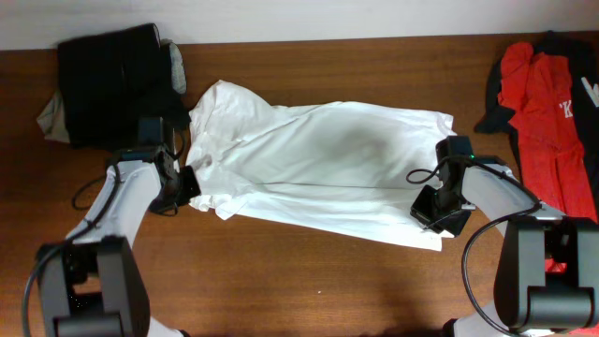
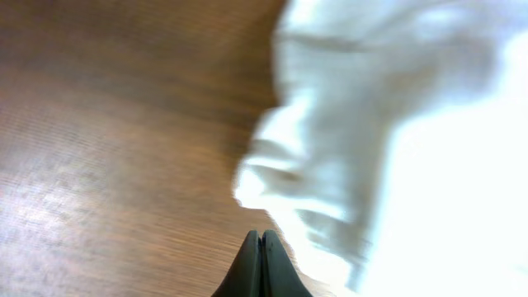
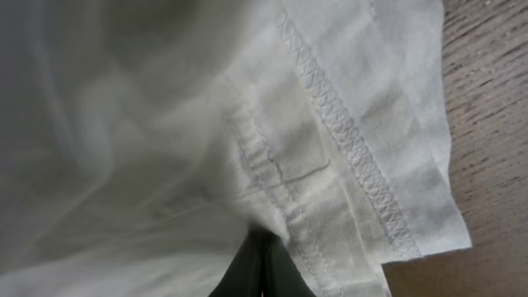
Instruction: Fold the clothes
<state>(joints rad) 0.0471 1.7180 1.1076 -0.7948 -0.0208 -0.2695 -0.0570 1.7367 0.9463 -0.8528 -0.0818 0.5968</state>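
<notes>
Two grippers, both closed. White T-shirt (image 1: pixel 318 164) lies rumpled across the middle of the table (image 1: pixel 281 281), long axis left to right. Left gripper (image 1: pixel 187 181) sits at the shirt's left edge, fingers (image 2: pixel 252 268) pressed together; can't tell if any cloth is pinched. Right gripper (image 1: pixel 423 208) is at the near right corner, clamped on fabric beside the stitched hem. Black garment (image 1: pixel 108 80) is bunched far left, red-and-black garment (image 1: pixel 547 103) far right.
</notes>
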